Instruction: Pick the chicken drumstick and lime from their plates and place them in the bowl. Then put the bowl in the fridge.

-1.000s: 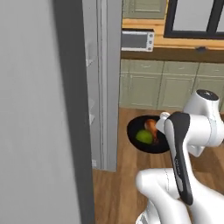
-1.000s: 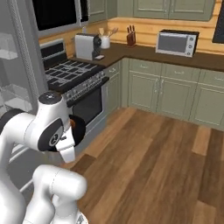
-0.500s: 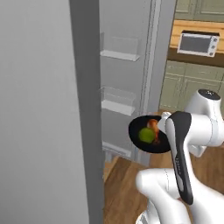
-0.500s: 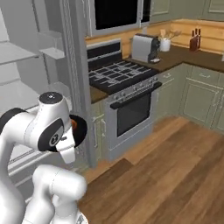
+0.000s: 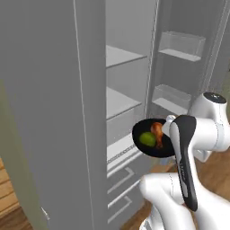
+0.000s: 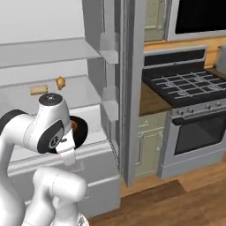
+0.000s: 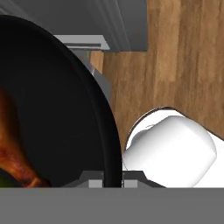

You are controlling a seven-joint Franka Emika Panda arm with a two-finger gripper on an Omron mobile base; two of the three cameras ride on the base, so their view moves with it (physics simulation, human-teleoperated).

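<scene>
In the hand view the bowl [image 7: 65, 109] runs off the left edge, the drumstick [image 7: 13, 148] is cut off, and the claw's [image 7: 113, 178] tips are barely visible.

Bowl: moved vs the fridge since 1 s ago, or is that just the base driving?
Yes. The bowl was out by the cabinets with the fridge beside it; now it hangs right before the open shelves. The whole view shifted, so the base carried it there.

The arm [image 5: 197, 139] is glossy white, built of fat rounded links like swollen tubes. Beside the bowl [image 5: 148, 146], one link carries a long black strip down its length, rounded at the top. The joint above it ends in a flat dark grey cap. In the right base view, a dark round joint disc with a small pale mark sits beside the bowl.
</scene>
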